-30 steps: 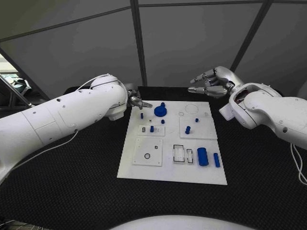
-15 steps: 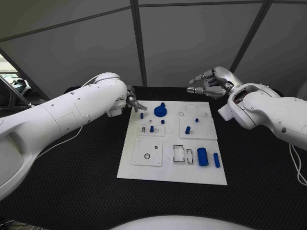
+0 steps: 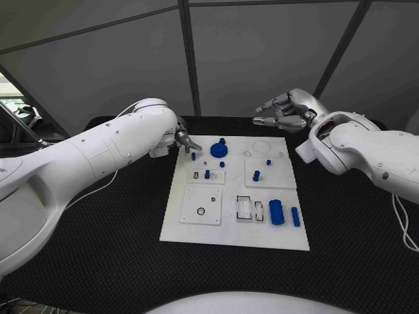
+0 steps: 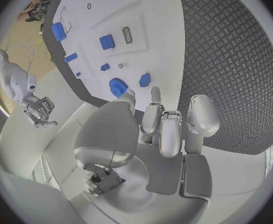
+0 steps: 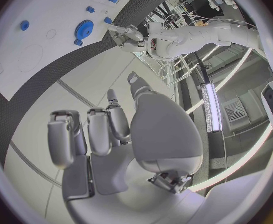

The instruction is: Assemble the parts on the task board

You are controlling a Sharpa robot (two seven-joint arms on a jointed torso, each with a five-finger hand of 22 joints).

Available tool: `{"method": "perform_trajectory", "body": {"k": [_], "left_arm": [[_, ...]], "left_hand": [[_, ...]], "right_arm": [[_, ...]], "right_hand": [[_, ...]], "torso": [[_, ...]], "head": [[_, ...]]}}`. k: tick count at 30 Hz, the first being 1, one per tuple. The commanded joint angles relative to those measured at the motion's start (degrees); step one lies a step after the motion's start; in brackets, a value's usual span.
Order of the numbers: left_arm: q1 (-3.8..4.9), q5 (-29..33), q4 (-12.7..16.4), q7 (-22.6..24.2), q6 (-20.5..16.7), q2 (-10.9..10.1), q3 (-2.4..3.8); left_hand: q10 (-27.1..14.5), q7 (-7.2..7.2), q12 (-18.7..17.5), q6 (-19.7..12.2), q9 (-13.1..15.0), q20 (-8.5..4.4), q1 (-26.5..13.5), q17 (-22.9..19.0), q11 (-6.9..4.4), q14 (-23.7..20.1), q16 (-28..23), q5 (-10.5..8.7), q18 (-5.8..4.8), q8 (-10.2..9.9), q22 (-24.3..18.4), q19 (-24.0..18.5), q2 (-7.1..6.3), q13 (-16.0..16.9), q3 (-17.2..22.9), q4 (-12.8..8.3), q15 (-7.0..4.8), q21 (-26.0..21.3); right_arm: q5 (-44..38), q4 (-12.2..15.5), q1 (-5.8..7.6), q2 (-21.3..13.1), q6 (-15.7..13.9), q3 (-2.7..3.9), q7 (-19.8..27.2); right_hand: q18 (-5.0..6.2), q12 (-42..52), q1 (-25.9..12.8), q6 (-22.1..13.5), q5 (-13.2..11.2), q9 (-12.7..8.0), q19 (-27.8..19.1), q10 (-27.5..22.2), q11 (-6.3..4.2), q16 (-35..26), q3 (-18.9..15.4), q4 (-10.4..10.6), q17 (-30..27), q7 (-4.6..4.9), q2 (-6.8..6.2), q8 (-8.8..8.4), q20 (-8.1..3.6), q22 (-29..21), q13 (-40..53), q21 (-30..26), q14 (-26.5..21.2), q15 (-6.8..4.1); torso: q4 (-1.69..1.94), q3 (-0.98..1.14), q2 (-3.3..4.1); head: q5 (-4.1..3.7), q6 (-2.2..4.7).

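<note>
Both arms shifted slightly; task board unchanged.

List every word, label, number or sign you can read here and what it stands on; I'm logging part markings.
None can be read.
White task board: outlines and recesses, no legible writing.
Small blue parts, such as the blue gear: no markings visible.
White arms and silver left hand and right hand: no legible labels.

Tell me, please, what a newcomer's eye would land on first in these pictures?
Probably the white task board in the middle of the black table, dotted with small blue parts, the blue cylinder near its front right corner being the biggest. Next, the two arms: the left hand hovers at the board's far left corner, and the right hand is raised beyond the far right corner, holding nothing.
</note>
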Motion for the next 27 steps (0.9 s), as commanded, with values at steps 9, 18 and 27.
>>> {"method": "perform_trajectory", "body": {"k": [9,18,27], "left_arm": [[-0.03,-0.5,-0.8,1.7,2.2,0.8,-0.04],[-0.21,-0.5,-1.3,1.8,2.4,1.1,-0.17],[-0.26,-0.5,-1.4,1.8,2.5,1.1,-0.23]], "left_hand": [[-0.2,0.36,0.0,0.7,-0.4,0.1,0.9,12.8,0.12,5.2,-0.1,-0.08,0.93,-0.2,0.1,-0.4,0.89,6.9,-0.4,-0.2,0.44,-0.1],[-0.3,0.28,-0.1,1.0,-0.7,0.1,2.0,12.9,0.05,5.3,0.0,-0.07,0.92,-0.1,0.3,-0.3,1.24,7.0,-0.5,-0.7,0.4,-0.1],[-0.2,0.09,0.1,1.6,-0.8,0.06,3.7,13.0,-0.09,5.3,0.1,-0.01,0.92,0.2,0.5,-0.3,2.27,7.1,-0.1,-1.8,0.31,0.0]], "right_arm": [[0.2,-0.1,0.13,0.3,-0.4,0.05,0.3],[0.2,-0.2,0.13,0.4,-0.2,0.05,0.3],[0.2,-0.3,0.13,0.5,-0.2,0.05,0.3]], "right_hand": [[0.65,-0.1,-0.2,0.4,0.4,0.1,3.6,-0.1,-0.25,-0.2,-0.2,-0.2,0.0,-0.02,0.64,-0.23,-0.35,11.1,0.0,-0.3,2.5,-0.44],[0.65,-0.1,-0.2,0.4,0.4,0.1,3.6,-0.1,-0.25,-0.2,-0.2,-0.2,0.0,-0.02,0.64,-0.23,-0.35,11.1,0.0,-0.3,2.5,-0.44],[0.63,0.0,-0.2,0.4,0.4,0.1,3.6,0.0,-0.25,-0.2,-0.2,-0.2,0.0,-0.02,0.72,-0.22,-0.35,11.2,0.1,-0.3,2.5,-0.45]], "torso": [[0.06,0.08,-0.12],[0.07,0.09,-0.14],[0.09,0.07,-0.11]], "head": [[0.02,-0.37],[0.03,-0.44],[-0.06,-0.45]]}}
